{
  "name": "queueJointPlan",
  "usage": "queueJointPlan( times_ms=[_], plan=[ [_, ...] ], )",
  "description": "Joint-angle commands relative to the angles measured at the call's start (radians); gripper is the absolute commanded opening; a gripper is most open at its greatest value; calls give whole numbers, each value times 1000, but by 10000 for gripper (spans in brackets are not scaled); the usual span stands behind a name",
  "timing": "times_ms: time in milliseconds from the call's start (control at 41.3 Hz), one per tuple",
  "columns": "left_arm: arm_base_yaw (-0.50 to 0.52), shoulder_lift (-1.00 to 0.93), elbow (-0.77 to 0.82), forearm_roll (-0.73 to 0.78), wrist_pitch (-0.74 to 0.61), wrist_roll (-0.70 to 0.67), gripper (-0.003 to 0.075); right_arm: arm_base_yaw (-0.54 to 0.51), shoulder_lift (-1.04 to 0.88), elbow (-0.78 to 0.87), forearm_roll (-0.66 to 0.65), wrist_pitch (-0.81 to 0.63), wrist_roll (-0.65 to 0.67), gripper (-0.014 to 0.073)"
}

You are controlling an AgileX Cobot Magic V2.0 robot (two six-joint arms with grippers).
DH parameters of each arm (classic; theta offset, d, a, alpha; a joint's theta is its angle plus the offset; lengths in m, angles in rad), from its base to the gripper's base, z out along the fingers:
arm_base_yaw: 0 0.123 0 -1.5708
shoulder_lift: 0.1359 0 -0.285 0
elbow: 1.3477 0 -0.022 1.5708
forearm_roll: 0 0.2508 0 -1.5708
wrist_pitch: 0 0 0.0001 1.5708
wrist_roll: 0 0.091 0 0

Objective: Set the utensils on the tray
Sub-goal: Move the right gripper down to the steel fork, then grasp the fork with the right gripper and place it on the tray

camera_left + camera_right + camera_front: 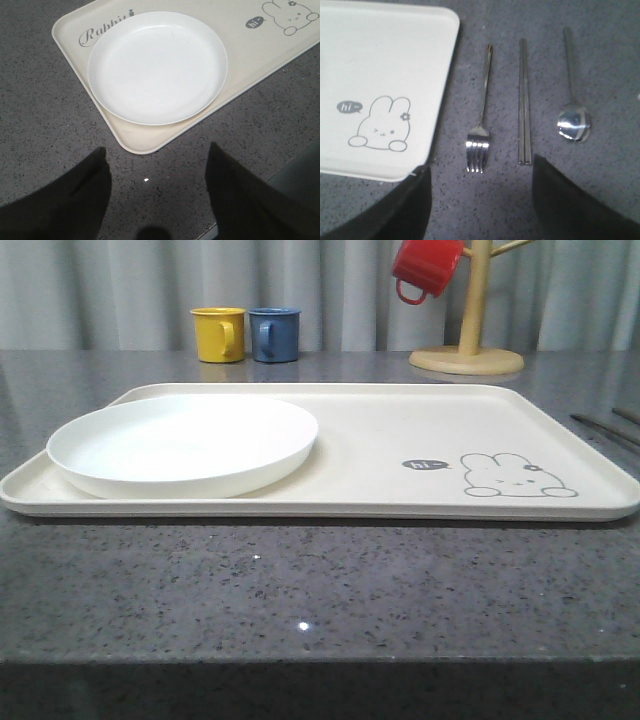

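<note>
The right gripper (480, 200) hangs above the speckled grey countertop (300, 590) with its two dark fingers (395, 210) spread wide and nothing between them. Just beyond the gap between those fingers lies the fork (481, 120), tines toward the gripper and handle pointing away; the tines sit nearer the finger on the tray's side. Beside the fork, closer to the other finger, the pair of chopsticks (524, 100) lies straight and parallel to it, their near ends just ahead of that fingertip. Past the chopsticks and a little farther off rests the spoon (573, 120), bowl toward the gripper, handle running away. All three utensils lie on the countertop, none touching another and none on the tray. On the opposite side of the fork, the rounded corner of the cream tray (420, 60) with its grey rabbit drawing reaches down to that finger's tip. The left gripper (157, 200) likewise holds its fingers (65, 200) wide apart, empty, over bare countertop; the near corner of the tray lies just ahead of the gap, carrying a round white plate (157, 67). In the front view, a yellow mug (219, 334) and a blue mug (274, 334) stand beyond the tray, and a red mug (427, 267) hangs on a wooden mug tree (468, 340).
</note>
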Motion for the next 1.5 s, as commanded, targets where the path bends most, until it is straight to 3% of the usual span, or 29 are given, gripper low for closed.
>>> queueJointPlan(
  times_ms=[0,557,872,1114,1380,1477],
  plan=[
    [-8,-4,-27,0,-66,-11,400,21,110,-109,-8,33,-11,467],
    [-8,-4,-27,0,-68,-11,400,24,701,-435,-63,203,-11,465],
    [-8,-4,-27,0,-68,-11,400,24,852,-485,-78,180,-11,330],
    [-8,-4,-27,0,-68,-11,400,24,894,-485,-78,136,-11,312],
    [-8,-4,-27,0,-68,-11,400,24,901,-485,-37,149,-11,15],
    [-8,-4,-27,0,-68,-11,400,24,901,-485,-37,155,-11,-40]
  ],
)
